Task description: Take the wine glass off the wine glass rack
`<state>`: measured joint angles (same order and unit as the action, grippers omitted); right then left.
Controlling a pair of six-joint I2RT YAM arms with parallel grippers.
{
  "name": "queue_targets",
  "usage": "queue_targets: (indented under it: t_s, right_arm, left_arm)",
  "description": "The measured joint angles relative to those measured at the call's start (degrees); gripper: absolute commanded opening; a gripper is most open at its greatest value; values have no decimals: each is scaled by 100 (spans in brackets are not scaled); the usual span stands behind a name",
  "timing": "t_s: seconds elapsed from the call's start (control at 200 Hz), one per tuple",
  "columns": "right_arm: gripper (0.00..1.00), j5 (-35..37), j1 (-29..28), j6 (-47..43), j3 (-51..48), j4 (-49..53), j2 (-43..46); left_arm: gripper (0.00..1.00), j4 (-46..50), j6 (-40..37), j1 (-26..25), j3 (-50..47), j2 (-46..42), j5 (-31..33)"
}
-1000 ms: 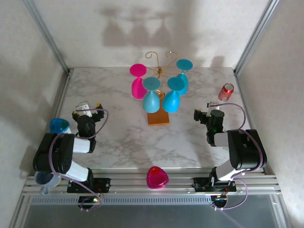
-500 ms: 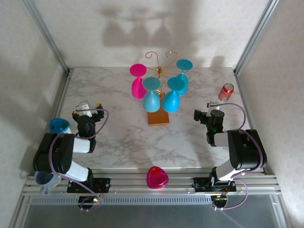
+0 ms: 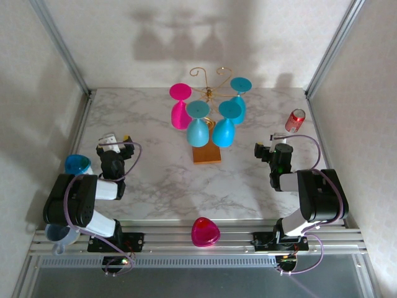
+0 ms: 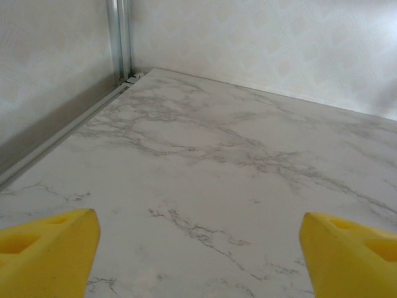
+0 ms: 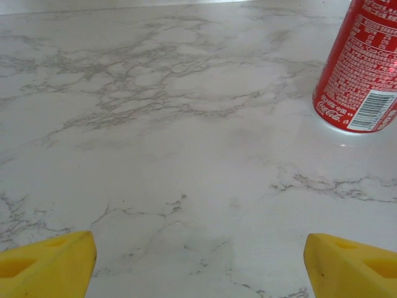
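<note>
Left gripper (image 4: 197, 248) closing slightly; it and right gripper (image 5: 198, 251) stand wide apart, empty.

Soft bright light, shadows on back wall (image 3: 279, 37) (blurred edges), sharp focus

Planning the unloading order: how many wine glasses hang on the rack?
4: a pink glass at the rack's left, two blue glasses side by side in front, one more blue glass at back right; another could hide behind.

Can (image 3: 295, 119) right of wine glass rack (image 3: 206, 154)
</note>
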<state>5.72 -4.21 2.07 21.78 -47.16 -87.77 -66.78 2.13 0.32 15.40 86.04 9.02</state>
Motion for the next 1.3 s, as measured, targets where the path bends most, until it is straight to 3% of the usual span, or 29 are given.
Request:
queue_targets:
  t_s: [0.145,0.32,0.511,1.001,1.296]
  right_arm:
    - [80,52,0,52,31,533,551]
    - [73,87,0,396,669,1932,1397]
    - [74,-9,22,876,1606,3388,1808]
    - [71,-1646,297,1840,3834,6297,2234]
    - [72,-3088,977,2710,4492,6817,2424]
  left_arm:
    - [61,802,72,0,415,-144,61]
    - [61,1338,114,-22,748,-479,162]
    - [61,2079,378,-55,929,-1086,243]
    - [63,5045,1429,-326,3296,-1847,-245]
    - [63,6161,1547,-717,3939,-2055,-367]
